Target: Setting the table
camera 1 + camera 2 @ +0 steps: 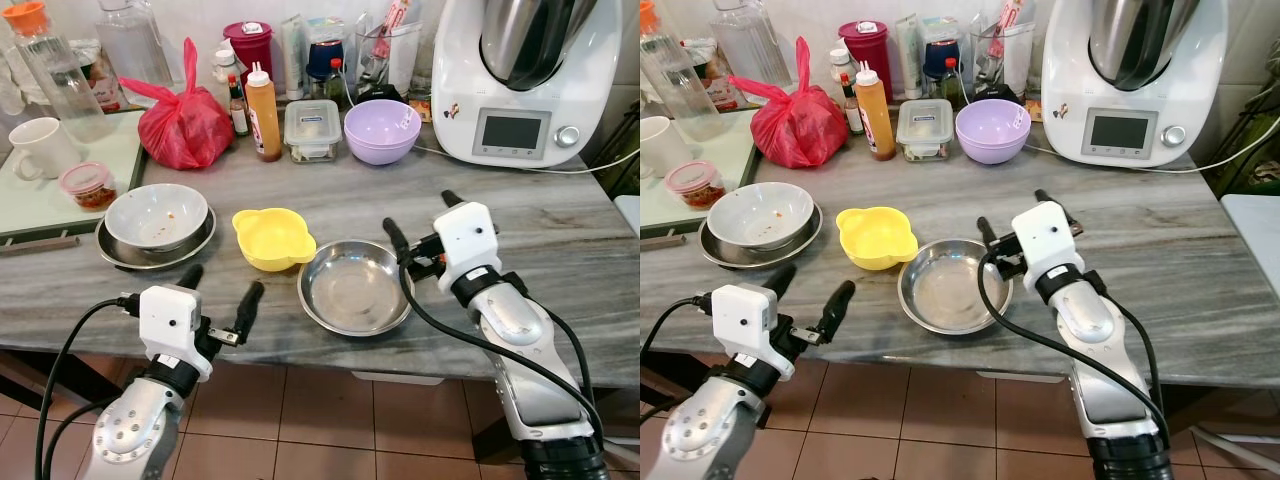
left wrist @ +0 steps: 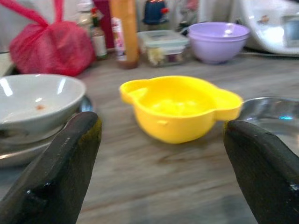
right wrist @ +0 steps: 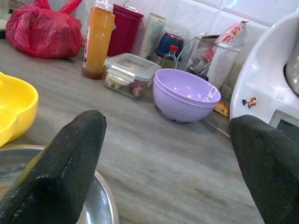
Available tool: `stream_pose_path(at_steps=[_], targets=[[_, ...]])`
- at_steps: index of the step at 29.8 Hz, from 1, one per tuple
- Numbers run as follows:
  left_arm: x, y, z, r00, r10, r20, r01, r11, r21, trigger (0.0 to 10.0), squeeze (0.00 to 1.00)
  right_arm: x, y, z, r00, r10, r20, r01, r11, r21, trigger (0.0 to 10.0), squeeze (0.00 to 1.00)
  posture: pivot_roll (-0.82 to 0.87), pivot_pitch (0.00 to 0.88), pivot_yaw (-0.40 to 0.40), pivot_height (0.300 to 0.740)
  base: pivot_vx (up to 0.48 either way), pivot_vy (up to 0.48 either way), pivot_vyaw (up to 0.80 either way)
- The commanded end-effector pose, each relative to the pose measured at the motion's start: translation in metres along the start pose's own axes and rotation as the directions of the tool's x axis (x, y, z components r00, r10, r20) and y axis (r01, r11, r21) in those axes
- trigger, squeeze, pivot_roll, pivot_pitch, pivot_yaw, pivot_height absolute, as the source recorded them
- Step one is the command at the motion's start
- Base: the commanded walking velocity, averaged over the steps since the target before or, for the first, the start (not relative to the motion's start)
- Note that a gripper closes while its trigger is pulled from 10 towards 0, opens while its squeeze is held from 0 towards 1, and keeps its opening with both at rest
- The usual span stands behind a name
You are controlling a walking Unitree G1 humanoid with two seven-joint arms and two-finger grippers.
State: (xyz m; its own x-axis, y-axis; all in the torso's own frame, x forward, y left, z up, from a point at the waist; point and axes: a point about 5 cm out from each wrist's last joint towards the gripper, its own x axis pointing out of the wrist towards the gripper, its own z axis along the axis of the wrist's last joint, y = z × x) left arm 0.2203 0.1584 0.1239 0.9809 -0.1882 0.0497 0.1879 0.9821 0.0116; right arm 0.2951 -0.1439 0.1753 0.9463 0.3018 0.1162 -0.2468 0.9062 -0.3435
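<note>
A yellow bowl [image 1: 272, 238] with two small handles sits on the grey stone counter [image 1: 560, 250]. Right of it lies a shallow steel dish [image 1: 354, 287]. To the left a white bowl [image 1: 157, 215] rests in a steel plate [image 1: 110, 250]. A lilac bowl [image 1: 381, 130] stands further back. My left gripper [image 1: 220, 292] hovers open at the counter's front edge, pointed at the yellow bowl [image 2: 180, 107]. My right gripper [image 1: 423, 218] is open above the counter, just right of the steel dish, with the lilac bowl [image 3: 186, 94] ahead of it.
Along the back stand a red plastic bag [image 1: 185, 125], an orange sauce bottle [image 1: 263, 112], a lidded food box [image 1: 312, 130], jars and a big white kitchen machine [image 1: 520, 80]. A tray [image 1: 135, 150] at left holds a white mug [image 1: 38, 148] and a small tub [image 1: 86, 184].
</note>
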Motion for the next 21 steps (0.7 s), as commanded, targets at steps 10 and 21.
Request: stream_pose_path(at_steps=[10, 21], targets=[[0.001, 0.018, -0.015, 0.983, 0.18, -0.022, -0.179, 0.982, 0.057, 10.0, 0.0, -0.02, -0.002, -0.012, 0.998, -0.058, -0.04, 0.059, 0.998, 0.029, 10.0, 0.0, -0.1, 0.033, 0.047, 0.74, 0.0, 0.0, -0.38], [0.004, 0.016, -0.015, 0.978, 0.207, -0.002, -0.206, 0.975, 0.079, 10.0, 0.0, -0.018, -0.001, -0.007, 0.998, -0.063, -0.017, 0.063, 0.997, 0.033, 10.0, 0.0, -0.1, 0.038, 0.051, 0.74, 0.0, 0.0, -0.69]])
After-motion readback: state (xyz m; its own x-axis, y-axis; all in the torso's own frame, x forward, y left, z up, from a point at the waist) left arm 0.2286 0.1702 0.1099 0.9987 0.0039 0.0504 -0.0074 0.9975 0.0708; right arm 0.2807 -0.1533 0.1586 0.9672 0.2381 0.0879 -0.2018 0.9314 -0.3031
